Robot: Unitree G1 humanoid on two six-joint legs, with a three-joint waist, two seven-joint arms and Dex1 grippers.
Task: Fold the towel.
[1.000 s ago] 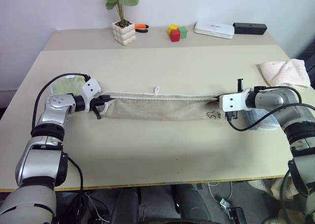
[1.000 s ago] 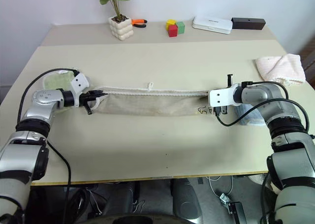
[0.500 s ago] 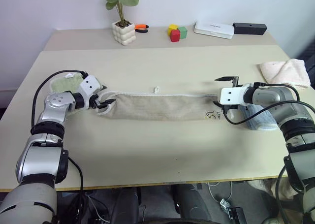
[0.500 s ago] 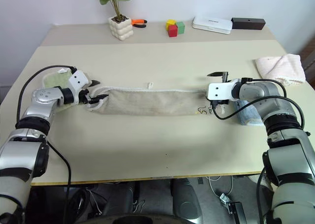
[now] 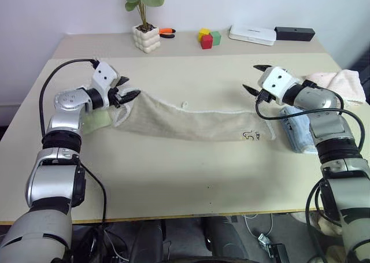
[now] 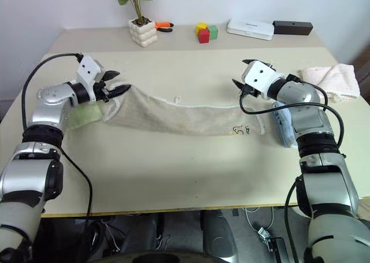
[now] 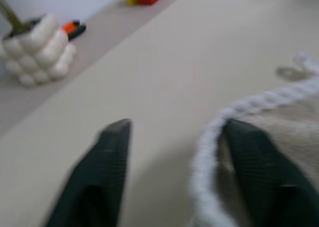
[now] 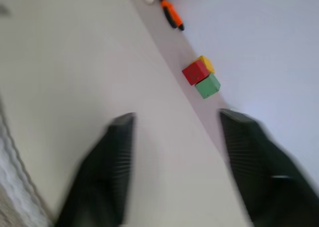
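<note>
Across the middle of the desk [image 5: 173,176] lies the towel [image 5: 191,123], folded into a long tan strip running side to side, white edging along its far side with the little loop tab [image 5: 185,105] sticking out, and a small embroidered mark [image 5: 250,136] near its right end. Left end effector [image 5: 129,93] sits at the strip's left end with fingers spread; in the left wrist view the corded edge runs just beside one finger [image 7: 259,172], but I can't tell if it's actually gripping anything. Right end effector [image 5: 254,79] is up off the cloth beyond the right end, fingers apart, holding nothing. Green cloth [image 5: 95,119] sits under the left arm, a pale pinkish towel [image 5: 341,81] at the right edge, and a potted plant [image 5: 144,20], orange pliers [image 5: 166,32] and coloured blocks [image 5: 208,37] along the back.
</note>
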